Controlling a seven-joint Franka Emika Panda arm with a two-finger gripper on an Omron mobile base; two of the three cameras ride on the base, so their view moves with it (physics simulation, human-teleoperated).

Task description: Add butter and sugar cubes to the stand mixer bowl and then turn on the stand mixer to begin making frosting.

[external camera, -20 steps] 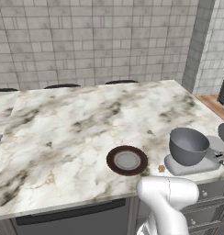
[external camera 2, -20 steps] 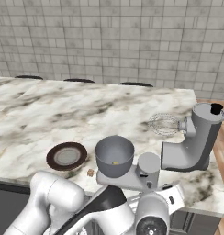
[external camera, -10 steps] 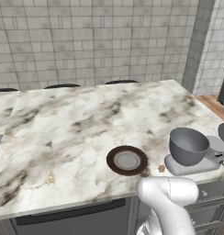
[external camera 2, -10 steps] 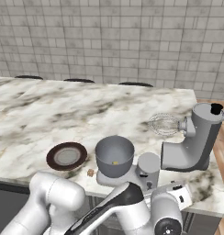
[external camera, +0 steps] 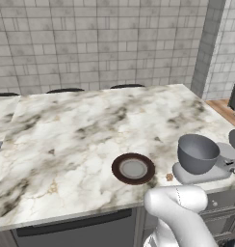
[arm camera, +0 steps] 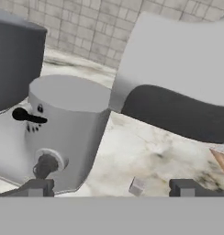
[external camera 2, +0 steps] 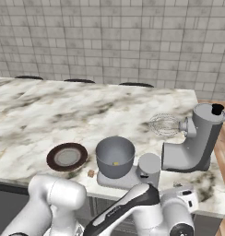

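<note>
I see a round dark-brown plate point(external camera: 133, 169) with a grey centre lying flat on the marble counter point(external camera: 81, 135), near its front edge. A grey tiled wall point(external camera: 100, 43) stands behind the counter's far side.

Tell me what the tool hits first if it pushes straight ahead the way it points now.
Probably the stand mixer: the open tool points between its knobbed front column and tilted head, with bare marble countertop in the gap. Depth is unclear, so which comes first is uncertain.
</note>
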